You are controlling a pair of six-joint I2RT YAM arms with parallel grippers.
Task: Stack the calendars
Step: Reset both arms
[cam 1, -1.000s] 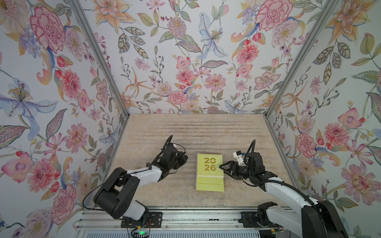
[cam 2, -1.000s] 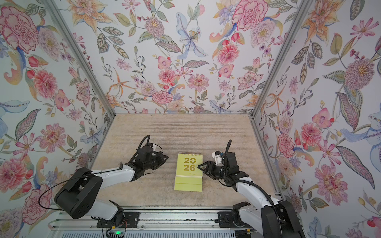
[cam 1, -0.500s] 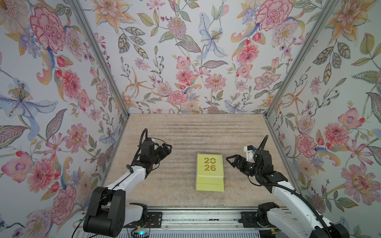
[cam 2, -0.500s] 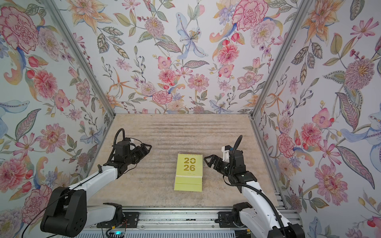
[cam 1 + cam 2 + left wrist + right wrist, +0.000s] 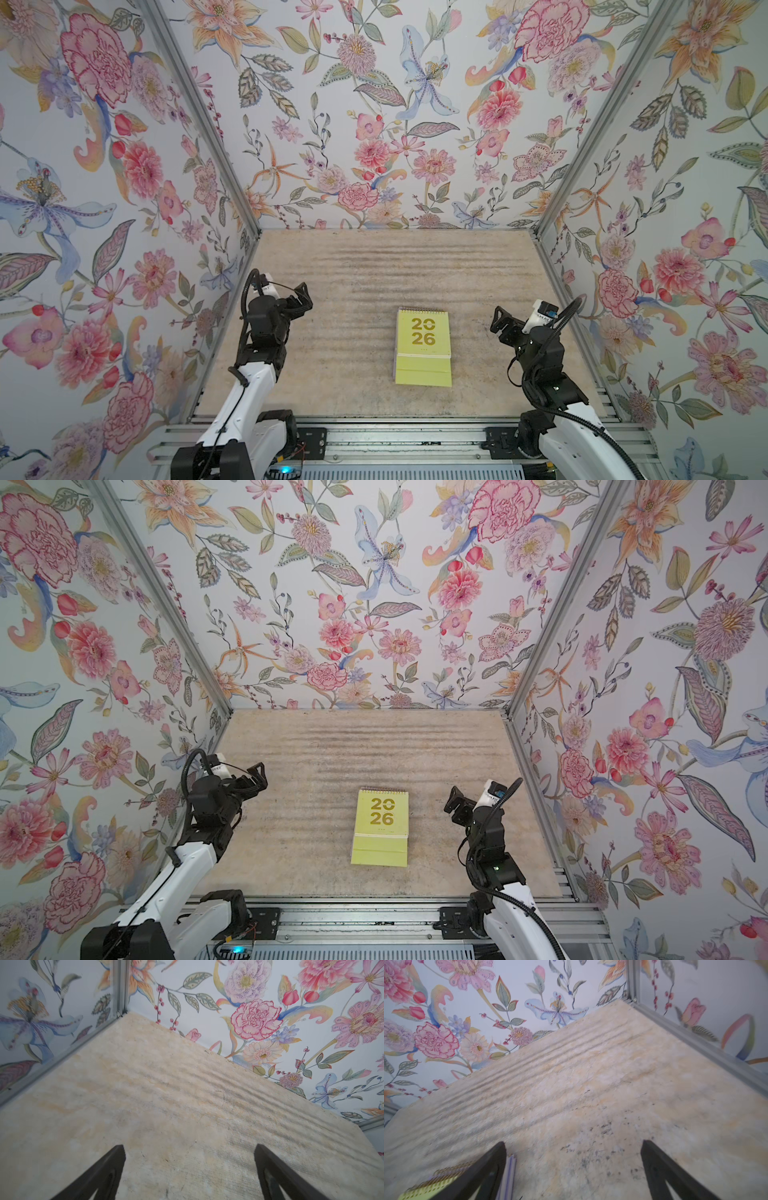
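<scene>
Looking down in both top views, we see the calendars (image 5: 423, 347) lying in one stack on the table (image 5: 374, 266), yellow-green cover up, its gold "2026" readable and the spiral along its far edge. A thin lavender edge shows under the top one along the stack's left side; how many lie beneath we cannot count. The left gripper (image 5: 302, 293) hangs well apart from the stack on its left, jaws spread and holding nothing; its wrist view shows bare table between the fingers (image 5: 112, 1159). The right gripper (image 5: 500, 318) is to the stack's right, nearer but apart, also released and empty. In the right wrist view the stack's spiral corner and purple page edges show just past one of its fingers (image 5: 496, 1157).
</scene>
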